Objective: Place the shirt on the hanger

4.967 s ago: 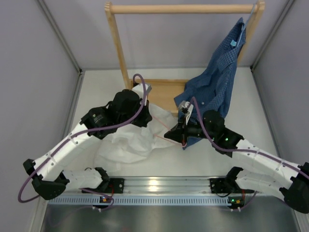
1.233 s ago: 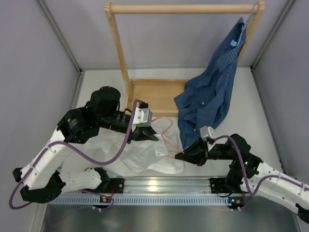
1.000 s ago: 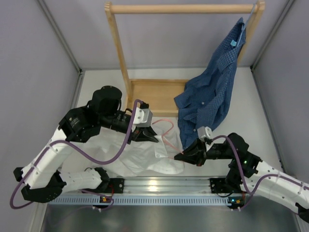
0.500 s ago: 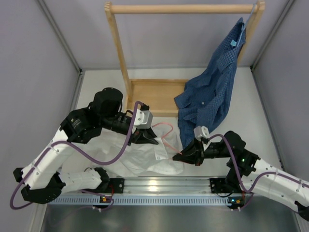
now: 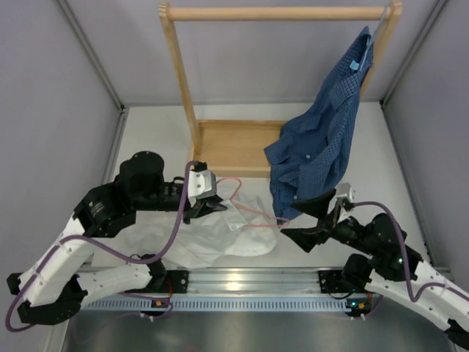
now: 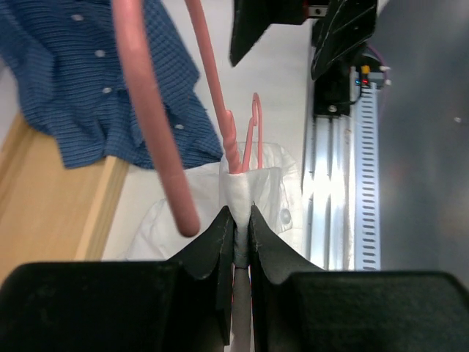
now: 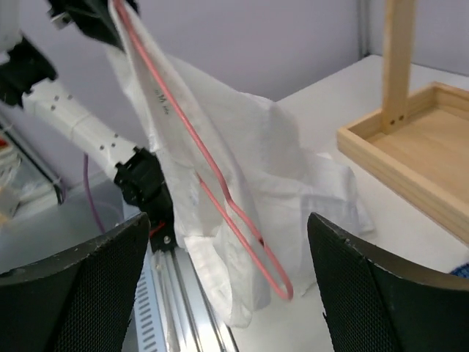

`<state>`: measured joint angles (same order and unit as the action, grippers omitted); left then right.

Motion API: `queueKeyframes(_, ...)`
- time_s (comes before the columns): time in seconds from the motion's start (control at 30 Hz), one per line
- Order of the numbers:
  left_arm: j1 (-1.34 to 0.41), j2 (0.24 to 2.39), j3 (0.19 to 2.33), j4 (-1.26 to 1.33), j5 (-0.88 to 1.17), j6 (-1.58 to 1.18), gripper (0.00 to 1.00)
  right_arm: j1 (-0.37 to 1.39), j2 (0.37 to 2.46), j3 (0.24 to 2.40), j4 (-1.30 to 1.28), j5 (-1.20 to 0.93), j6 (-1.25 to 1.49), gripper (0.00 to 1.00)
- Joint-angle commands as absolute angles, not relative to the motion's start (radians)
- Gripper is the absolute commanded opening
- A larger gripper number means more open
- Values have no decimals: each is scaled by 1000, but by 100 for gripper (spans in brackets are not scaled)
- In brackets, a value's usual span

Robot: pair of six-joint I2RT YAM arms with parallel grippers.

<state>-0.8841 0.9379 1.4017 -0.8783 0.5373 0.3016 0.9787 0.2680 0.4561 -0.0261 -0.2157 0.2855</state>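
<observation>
The white shirt lies crumpled on the table in front of the left arm, and part of it is lifted. My left gripper is shut on a fold of the shirt, and the pink hanger rises out of that same pinch. The hanger sticks out to the right, above the shirt. In the right wrist view the hanger hangs in front of the draped shirt. My right gripper stands open just right of the hanger's end and touches nothing.
A wooden rack with a flat wooden base stands at the back. A dark blue checked shirt hangs from its right post, its hem close to my right gripper. A metal rail runs along the near edge.
My right gripper has opened, let go of the hanger's end and drawn back to the right. The left arm has shifted left and nearer with the shirt and hanger.
</observation>
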Motion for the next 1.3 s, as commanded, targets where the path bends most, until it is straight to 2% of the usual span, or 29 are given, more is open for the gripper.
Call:
queueKeyframes(0.0, -884, 853, 1372, -746, 324, 223, 0, 983, 193, 462, -244, 61, 449, 85)
queueKeyframes(0.1, -884, 810, 1345, -712, 250, 189, 0, 983, 189, 424, -282, 29, 555, 80)
queueKeyframes(0.23, -884, 769, 1316, -651, 192, 161, 0, 983, 288, 342, -89, -107, 588, 69)
queueKeyframes(0.47, -884, 778, 1316, -591, 83, 121, 0, 982, 563, 337, 236, -158, 490, 66)
queueKeyframes(0.63, -884, 770, 1327, -584, 107, 110, 0, 970, 696, 315, 426, -81, 445, 62)
queueKeyframes(0.83, -884, 764, 1331, -584, 147, 103, 0, 925, 798, 328, 589, -155, 457, 61)
queueKeyframes(0.93, -884, 765, 1330, -583, 147, 95, 0, 917, 824, 333, 594, -108, 451, 52)
queueKeyframes(0.97, -884, 764, 1330, -580, 146, 89, 0, 914, 827, 327, 612, -68, 449, 41)
queueKeyframes(1.0, -884, 764, 1328, -577, 141, 86, 0, 907, 830, 319, 624, -51, 451, 35)
queueKeyframes(1.13, -884, 753, 1324, -577, 129, 80, 0, 865, 801, 273, 649, 30, 495, 18)
queueKeyframes(1.17, -884, 744, 1318, -577, 126, 81, 0, 844, 779, 270, 632, 63, 502, 8)
queueKeyframes(1.2, -884, 738, 1315, -577, 126, 80, 0, 832, 770, 270, 620, 67, 508, 3)
queueKeyframes(1.27, -884, 718, 1298, -583, 139, 77, 0, 801, 752, 285, 569, 34, 514, 0)
